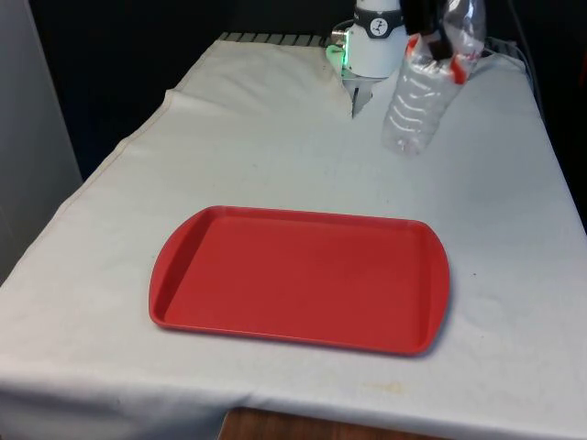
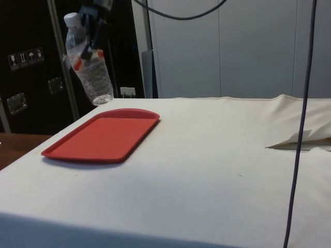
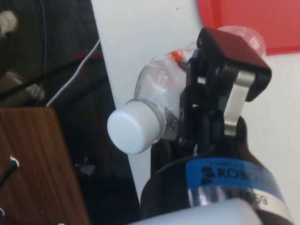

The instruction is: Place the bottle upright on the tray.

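Long table under a white cloth point(image 1: 275, 156), bearing everything; near its front edge in the front view, a flat red plastic tray with rounded corners and a raised rim point(image 1: 165, 275), bare inside and ready as the landing spot. Above the cloth beyond the tray's far edge, well off the surface, a clear ribbed plastic bottle with a white cap and red label point(image 1: 417, 101), carried tilted, cap uppermost and base lower, gripped at the label; in the side view hanging over the tray's far end point(image 2: 90, 72). Black two-finger gripper point(image 3: 197, 110) clenched on the bottle around its middle; likely next: righting the tilt, then lowering base-first onto the tray.
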Motion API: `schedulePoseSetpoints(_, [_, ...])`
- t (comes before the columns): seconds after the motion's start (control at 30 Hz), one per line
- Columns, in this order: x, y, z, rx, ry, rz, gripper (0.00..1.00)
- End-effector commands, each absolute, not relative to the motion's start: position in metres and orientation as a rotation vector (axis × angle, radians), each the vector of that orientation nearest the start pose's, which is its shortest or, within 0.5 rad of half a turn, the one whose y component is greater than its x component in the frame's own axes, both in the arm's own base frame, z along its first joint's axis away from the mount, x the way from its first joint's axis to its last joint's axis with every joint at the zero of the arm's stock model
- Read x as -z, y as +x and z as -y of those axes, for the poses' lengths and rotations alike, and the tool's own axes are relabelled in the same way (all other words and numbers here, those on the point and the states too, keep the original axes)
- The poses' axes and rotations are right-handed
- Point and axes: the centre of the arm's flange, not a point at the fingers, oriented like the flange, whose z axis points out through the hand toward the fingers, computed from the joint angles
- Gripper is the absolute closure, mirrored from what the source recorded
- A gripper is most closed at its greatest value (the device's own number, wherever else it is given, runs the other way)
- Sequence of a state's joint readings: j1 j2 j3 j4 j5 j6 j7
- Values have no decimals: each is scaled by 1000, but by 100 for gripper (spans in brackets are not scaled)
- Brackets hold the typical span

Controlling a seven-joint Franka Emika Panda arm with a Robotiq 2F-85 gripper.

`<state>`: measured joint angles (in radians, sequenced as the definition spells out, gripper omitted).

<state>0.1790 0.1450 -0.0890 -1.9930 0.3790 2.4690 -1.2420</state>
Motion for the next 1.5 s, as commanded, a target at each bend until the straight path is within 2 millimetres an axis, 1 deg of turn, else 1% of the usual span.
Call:
schedulePoseSetpoints(0.0, [-422,612,-53,674,-2597,1544,67])
schedulePoseSetpoints(0.23, [-403,620,-34,697,-2608,1506,67])
schedulePoseSetpoints(0.27, [-403,619,-35,678,-2610,1508,67])
schedulePoseSetpoints(0.47, [-388,626,-20,725,-2613,1473,67])
schedulePoseSetpoints(0.5, [-388,626,-20,725,-2613,1473,67])
schedulePoseSetpoints(0.53, [-386,627,-16,738,-2615,1462,67])
schedulePoseSetpoints(0.57, [-386,625,-17,712,-2618,1467,67])
schedulePoseSetpoints(0.6, [-384,628,-14,742,-2614,1458,67])
schedulePoseSetpoints(0.73, [-377,633,-6,767,-2613,1431,67])
schedulePoseSetpoints(0.83, [-372,636,-1,778,-2612,1416,67])
schedulePoseSetpoints(0.87, [-372,633,-2,752,-2614,1420,67])
schedulePoseSetpoints(0.9, [-371,636,1,783,-2613,1410,67])
schedulePoseSetpoints(1.13, [-357,643,15,807,-2621,1366,67])
schedulePoseSetpoints(1.17, [-357,640,14,785,-2621,1369,67])
schedulePoseSetpoints(1.2, [-356,644,16,812,-2621,1360,67])
schedulePoseSetpoints(1.43, [-341,652,31,840,-2621,1315,67])
schedulePoseSetpoints(1.47, [-340,650,30,817,-2622,1315,67])
